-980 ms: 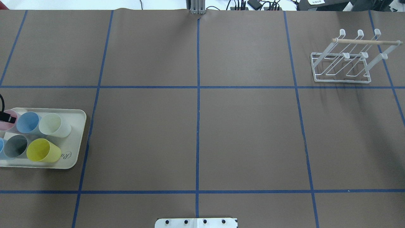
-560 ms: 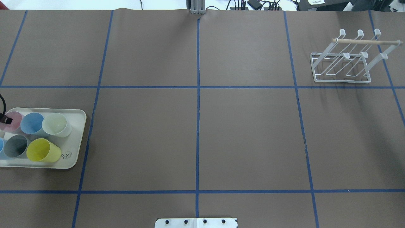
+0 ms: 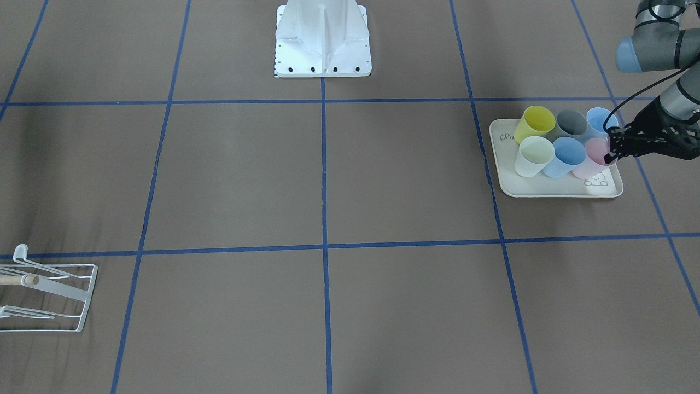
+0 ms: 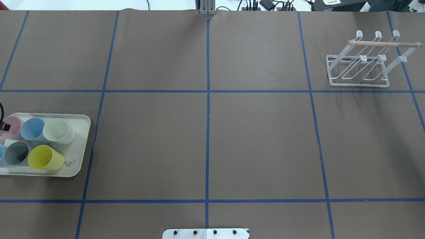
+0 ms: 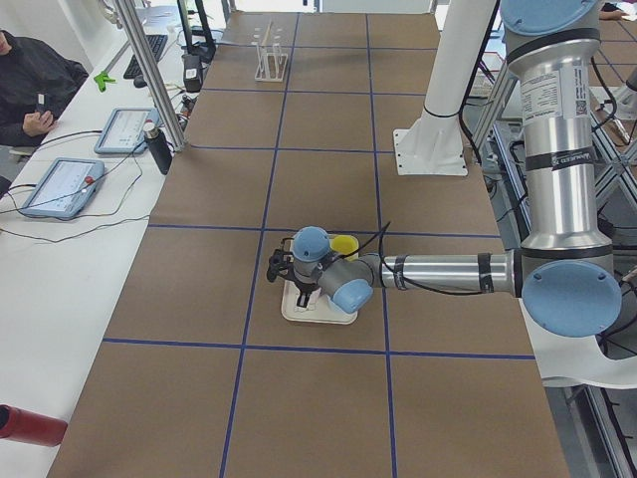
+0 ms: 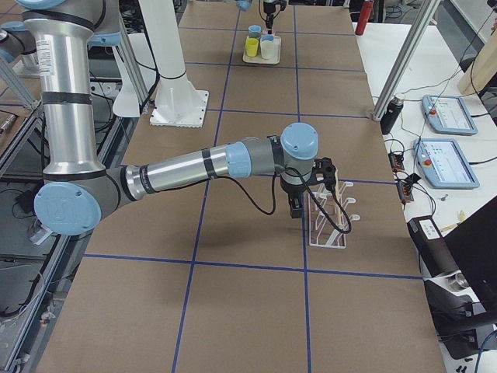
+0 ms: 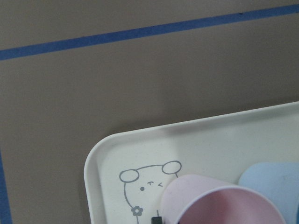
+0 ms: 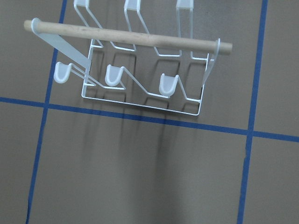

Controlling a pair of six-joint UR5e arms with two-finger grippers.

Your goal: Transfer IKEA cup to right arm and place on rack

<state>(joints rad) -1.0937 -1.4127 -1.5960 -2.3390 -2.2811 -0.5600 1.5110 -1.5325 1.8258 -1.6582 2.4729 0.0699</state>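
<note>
Several pastel IKEA cups stand on a cream rabbit-print tray (image 4: pixel 74 166) at the table's left end. My left gripper (image 3: pixel 608 153) reaches in low from the outer side to the pink cup (image 3: pixel 590 161). One black fingertip (image 7: pixel 156 219) sits against the outside of the pink cup's rim (image 7: pixel 219 205); the other finger is hidden, so I cannot tell its state. The white wire rack (image 4: pixel 358 71) with its wooden peg stands empty at the far right. My right gripper (image 6: pixel 299 203) hovers beside the rack (image 6: pixel 330 221), which fills the right wrist view (image 8: pixel 145 93); it is open.
Blue (image 4: pixel 31 128), pale green (image 4: pixel 56 130), grey (image 4: pixel 16 153) and yellow (image 4: pixel 43 157) cups crowd around the pink one. The robot's white base (image 3: pixel 322 38) stands at the table's near edge. A person (image 5: pixel 30 85) sits at a side desk with tablets.
The black finger over the pink cup has slid left, almost out of the overhead view. The back row of cups has shifted slightly.
</note>
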